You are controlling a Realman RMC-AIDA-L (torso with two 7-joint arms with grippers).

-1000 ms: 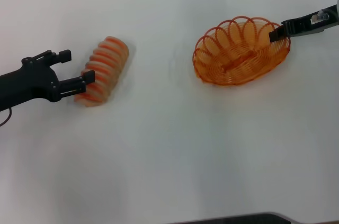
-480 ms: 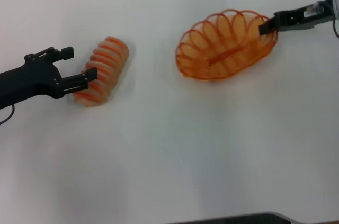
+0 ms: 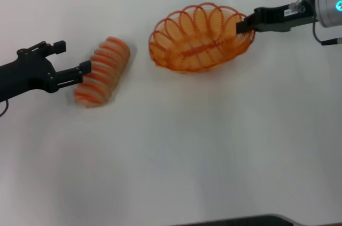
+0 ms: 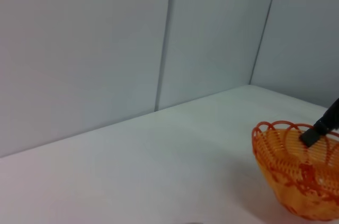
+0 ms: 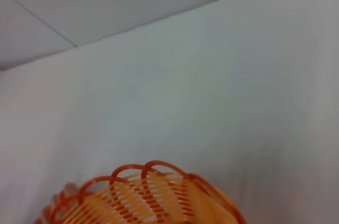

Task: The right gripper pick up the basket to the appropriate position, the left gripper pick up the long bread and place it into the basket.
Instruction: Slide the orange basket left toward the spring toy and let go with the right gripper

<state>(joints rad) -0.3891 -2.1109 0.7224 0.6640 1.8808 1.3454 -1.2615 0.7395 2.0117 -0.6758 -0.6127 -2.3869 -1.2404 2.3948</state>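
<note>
Looking at where you stand, roughly the first half is under way: your right gripper (image 3: 247, 24) is clamped on the right end of the basket (image 3: 200, 38), at its scalloped rim, holding it in the far middle of the white table (image 3: 176, 156). The basket sits to the right of the long bread (image 3: 101, 71), near it but apart. Your left gripper (image 3: 71, 59) has its fingers spread, one above the bread's left side, holding nothing. Grasping the bread, lifting it and setting it in the basket remain for you.
</note>
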